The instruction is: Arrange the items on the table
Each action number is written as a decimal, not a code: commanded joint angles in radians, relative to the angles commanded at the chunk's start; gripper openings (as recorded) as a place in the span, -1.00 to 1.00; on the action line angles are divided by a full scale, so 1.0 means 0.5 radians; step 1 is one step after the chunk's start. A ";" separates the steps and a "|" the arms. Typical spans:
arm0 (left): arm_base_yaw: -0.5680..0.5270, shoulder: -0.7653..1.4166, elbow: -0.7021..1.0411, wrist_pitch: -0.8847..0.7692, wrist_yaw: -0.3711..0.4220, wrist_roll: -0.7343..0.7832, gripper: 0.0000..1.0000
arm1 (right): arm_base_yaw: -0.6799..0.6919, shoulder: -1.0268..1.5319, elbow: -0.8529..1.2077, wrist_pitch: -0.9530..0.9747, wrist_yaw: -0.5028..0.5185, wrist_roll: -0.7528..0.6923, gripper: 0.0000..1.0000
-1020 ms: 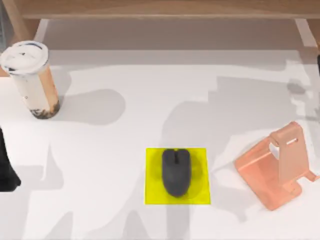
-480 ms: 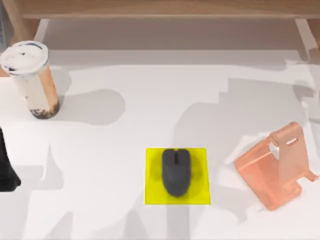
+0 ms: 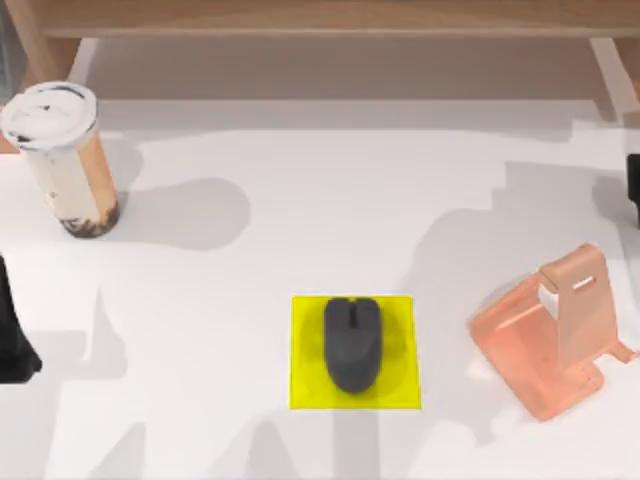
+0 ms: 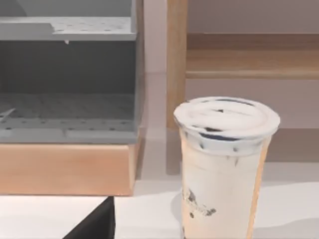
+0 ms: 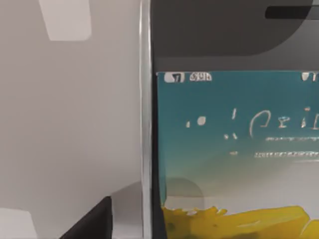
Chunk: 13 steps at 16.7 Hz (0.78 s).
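Top view looks straight down on the white table. A dark grey mouse lies centred on a flat yellow pad near the front middle; it looks already put where it belongs, since the pad frames it evenly. At the right front stands a copper-pink stand, its sloped back upright and its cradle bare, so I judge it is waiting for the phone. At the far left a tall cup of brown milky drink with a white lid stands upright, close to the wooden shelf that runs along the back edge.

My left arm is parked at the left edge of the table, near the front; its wrist camera faces the cup from the side. I cannot tell how its fingers stand.

My right arm sits at the table's right edge, behind the stand. Its wrist camera sees the smartphone very close, silver edge and lit colourful screen. That closeness suggests I am at or on the phone, but whether my right fingers are clenched on it I cannot tell.
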 joint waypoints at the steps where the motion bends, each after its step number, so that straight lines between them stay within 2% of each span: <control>1: 0.000 0.000 0.000 0.000 0.000 0.000 1.00 | 0.000 0.000 0.000 0.000 0.000 0.000 1.00; 3: 0.000 0.000 0.000 0.000 0.000 0.000 1.00 | 0.000 0.000 0.000 0.000 0.000 0.000 1.00; 13: 0.000 0.000 0.000 0.000 0.000 0.000 1.00 | 0.000 0.000 0.000 0.000 0.000 0.000 -0.51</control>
